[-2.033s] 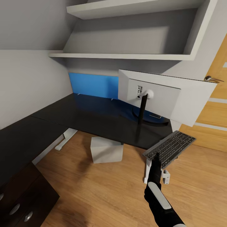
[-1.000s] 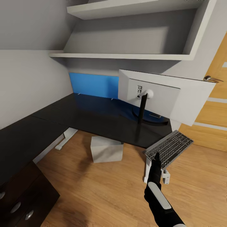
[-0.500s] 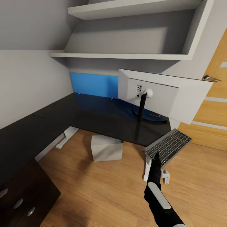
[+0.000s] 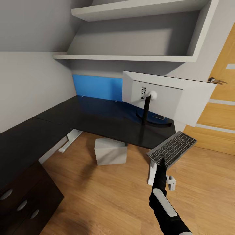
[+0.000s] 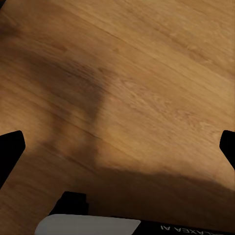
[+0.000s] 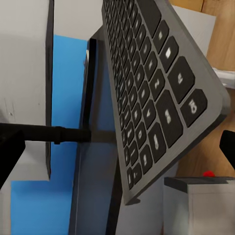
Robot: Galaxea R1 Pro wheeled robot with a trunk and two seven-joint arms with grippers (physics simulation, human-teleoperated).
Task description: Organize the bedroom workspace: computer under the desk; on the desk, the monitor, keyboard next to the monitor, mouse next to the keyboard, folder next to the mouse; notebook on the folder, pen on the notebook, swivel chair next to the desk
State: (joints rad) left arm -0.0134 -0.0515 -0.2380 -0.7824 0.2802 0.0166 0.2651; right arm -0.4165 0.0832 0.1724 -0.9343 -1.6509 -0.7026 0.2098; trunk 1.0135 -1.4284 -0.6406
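Now | right pincer (image 4: pixel 161 162) grips keyboard (image 4: pixel 172 148) near edge | keyboard beside desk (image 4: pixel 98 120) corner

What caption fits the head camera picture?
Right gripper holds the keyboard in the air beside the desk, near the monitor.

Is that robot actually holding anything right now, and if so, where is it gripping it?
Yes. Its right hand holds the keyboard by the near edge, in the air beside the desk. The left hand holds nothing, open over the wood floor.
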